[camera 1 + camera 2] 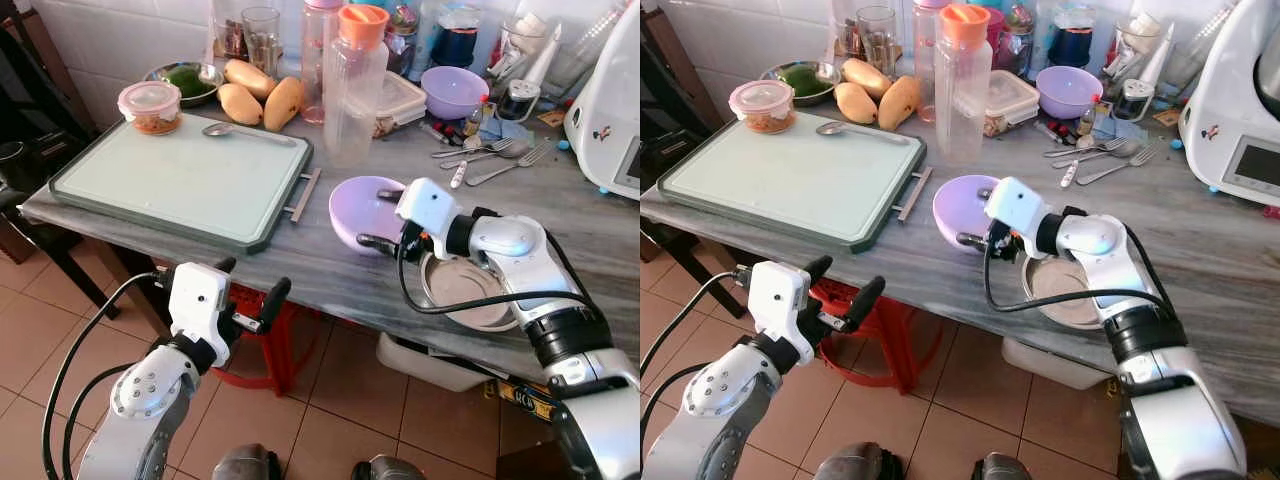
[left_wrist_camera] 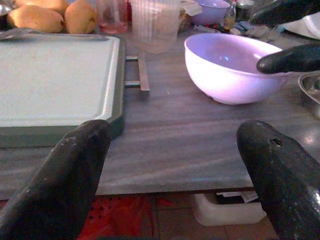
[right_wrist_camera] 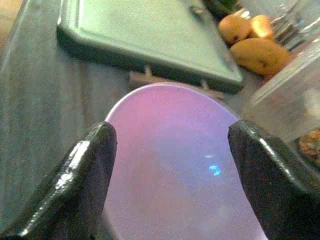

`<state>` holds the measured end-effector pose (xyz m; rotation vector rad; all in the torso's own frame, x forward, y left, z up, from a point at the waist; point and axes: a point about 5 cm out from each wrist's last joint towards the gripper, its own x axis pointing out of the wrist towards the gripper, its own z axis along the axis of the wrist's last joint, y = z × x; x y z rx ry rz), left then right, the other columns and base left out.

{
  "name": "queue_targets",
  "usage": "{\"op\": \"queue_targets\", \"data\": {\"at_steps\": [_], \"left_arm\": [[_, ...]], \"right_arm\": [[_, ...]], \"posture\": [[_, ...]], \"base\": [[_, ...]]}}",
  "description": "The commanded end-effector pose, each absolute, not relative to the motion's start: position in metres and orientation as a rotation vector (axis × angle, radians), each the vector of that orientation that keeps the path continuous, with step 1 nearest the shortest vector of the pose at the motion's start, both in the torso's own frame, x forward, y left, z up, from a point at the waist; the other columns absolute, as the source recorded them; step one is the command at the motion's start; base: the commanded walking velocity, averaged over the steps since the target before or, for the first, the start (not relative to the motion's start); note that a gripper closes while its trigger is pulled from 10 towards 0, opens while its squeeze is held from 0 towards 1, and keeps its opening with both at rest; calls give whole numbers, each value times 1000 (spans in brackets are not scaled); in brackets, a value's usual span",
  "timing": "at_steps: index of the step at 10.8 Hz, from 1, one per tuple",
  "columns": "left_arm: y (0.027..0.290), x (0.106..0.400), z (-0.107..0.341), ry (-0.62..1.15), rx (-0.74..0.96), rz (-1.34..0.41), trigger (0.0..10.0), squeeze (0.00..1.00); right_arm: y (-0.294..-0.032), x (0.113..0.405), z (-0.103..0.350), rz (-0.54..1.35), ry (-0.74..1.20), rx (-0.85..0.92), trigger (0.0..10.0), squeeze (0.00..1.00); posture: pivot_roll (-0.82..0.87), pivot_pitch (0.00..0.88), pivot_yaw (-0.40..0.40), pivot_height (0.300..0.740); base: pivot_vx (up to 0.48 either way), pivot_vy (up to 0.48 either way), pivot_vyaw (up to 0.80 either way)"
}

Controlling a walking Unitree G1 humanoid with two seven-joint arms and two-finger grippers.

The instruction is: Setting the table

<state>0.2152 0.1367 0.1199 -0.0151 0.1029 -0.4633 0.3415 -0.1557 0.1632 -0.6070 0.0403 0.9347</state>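
A lilac bowl (image 1: 358, 210) stands on the grey table (image 1: 300, 270) just right of a green tray (image 1: 180, 175). My right gripper (image 1: 380, 218) is open, one finger at the bowl's far rim and one at its near side. In the right wrist view the bowl (image 3: 170, 150) lies between the two black fingers (image 3: 85, 175). My left gripper (image 1: 250, 280) is open above the table's front edge and holds nothing. It looks at the tray (image 2: 50, 80) and the bowl (image 2: 225, 65). A spoon (image 1: 245, 131) lies on the tray.
A metal bowl (image 1: 465, 290) sits under my right forearm. At the back stand a clear pitcher (image 1: 355, 85), mangoes (image 1: 255, 95), a lidded food tub (image 1: 150, 107), another lilac bowl (image 1: 453, 90), forks and spoons (image 1: 490, 155) and a white appliance (image 1: 610, 110). A red stool (image 1: 265, 340) is under the table.
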Motion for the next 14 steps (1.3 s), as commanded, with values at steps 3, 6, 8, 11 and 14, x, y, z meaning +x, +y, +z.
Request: {"op": "queue_targets", "data": {"at_steps": [3, 6, 8, 11, 14], "left_arm": [[136, 219, 118, 101, -6, -457, 10000, 0], [142, 228, 121, 74, 2, -394, 10000, 0], [142, 240, 125, 53, -3, -364, 10000, 0], [135, 242, 126, 29, -2, -404, 10000, 0], [135, 245, 128, 13, -3, -398, 10000, 0]], "right_arm": [[-153, 338, 178, 725, -113, -477, 10000, 1000], [-168, 323, 186, 277, -232, -264, 10000, 1000], [-161, 306, 190, 86, -291, -181, 10000, 1000], [-189, 280, 159, -176, -110, -100, 10000, 1000], [-202, 257, 130, -257, 61, -58, 10000, 1000]], "posture": [[71, 0, -18, 740], [66, 0, -22, 740], [62, 0, -21, 740], [51, 0, -19, 740], [42, 0, -20, 740]], "base": [[0, 0, 0], [0, 0, 0], [0, 0, 0], [0, 0, 0], [0, 0, 0]]}}
